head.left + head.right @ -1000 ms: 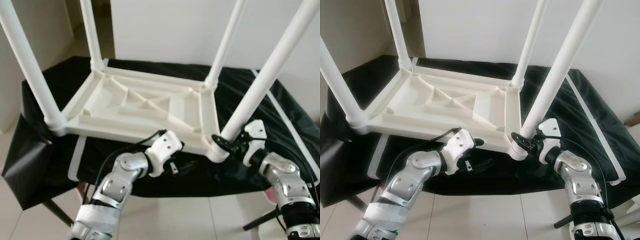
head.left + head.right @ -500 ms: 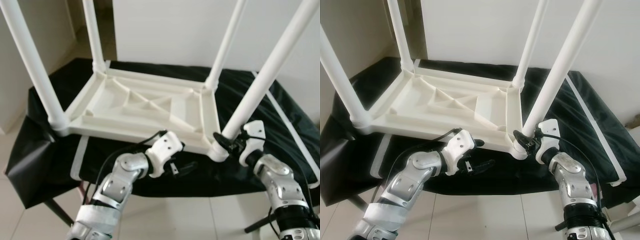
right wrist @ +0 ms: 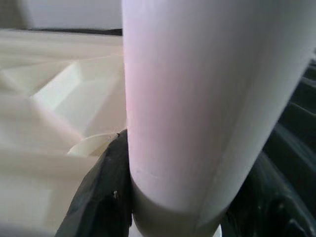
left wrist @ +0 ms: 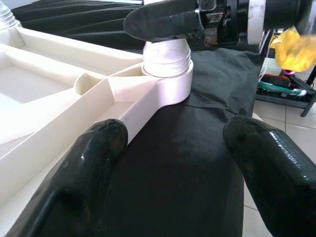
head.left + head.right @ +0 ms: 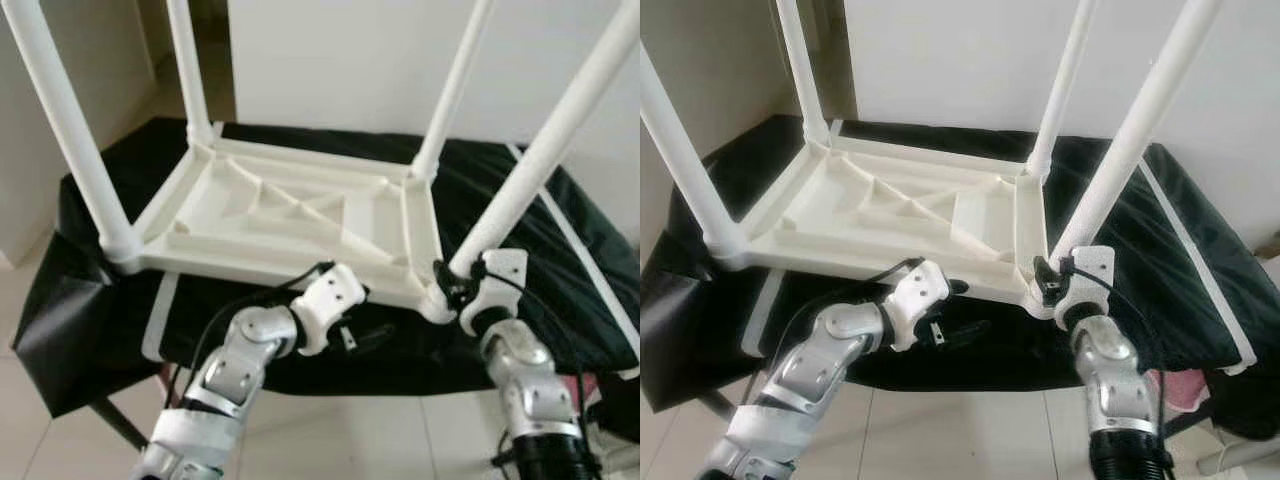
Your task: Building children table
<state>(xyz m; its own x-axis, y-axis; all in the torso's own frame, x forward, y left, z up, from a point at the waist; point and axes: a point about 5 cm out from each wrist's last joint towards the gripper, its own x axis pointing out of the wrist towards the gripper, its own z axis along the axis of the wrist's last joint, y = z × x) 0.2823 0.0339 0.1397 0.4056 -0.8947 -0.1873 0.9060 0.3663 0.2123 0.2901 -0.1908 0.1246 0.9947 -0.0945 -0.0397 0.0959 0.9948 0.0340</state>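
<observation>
Right gripper: the right gripper [image 5: 1048,281] is closed around the base of the near right leg [image 5: 545,160], just above its socket; in the right wrist view a black finger [image 3: 101,190] presses against the white tube.
Left gripper: the left gripper [image 5: 372,335] hangs open and holds nothing, just below the near edge of the tabletop; its finger [image 4: 89,163] sits beside the rim.
Table: the white children's table [image 5: 290,215] lies upside down on a surface draped in black cloth [image 5: 1160,230], all four legs pointing up.
Step in hand: judged to be seating or tightening the near right leg in its corner socket [image 4: 168,74].
Doing it well: the grip should sit low and square on the tube, and the leg should turn or press along its own axis; the open left gripper could steady the rim so the top does not slide on the cloth.
Around: a far right leg [image 5: 1060,85] and two left legs [image 5: 70,140] stand close by.
In the way: the near corner sits well in from the edge of the cloth, but a hard push may still shift the table.
</observation>
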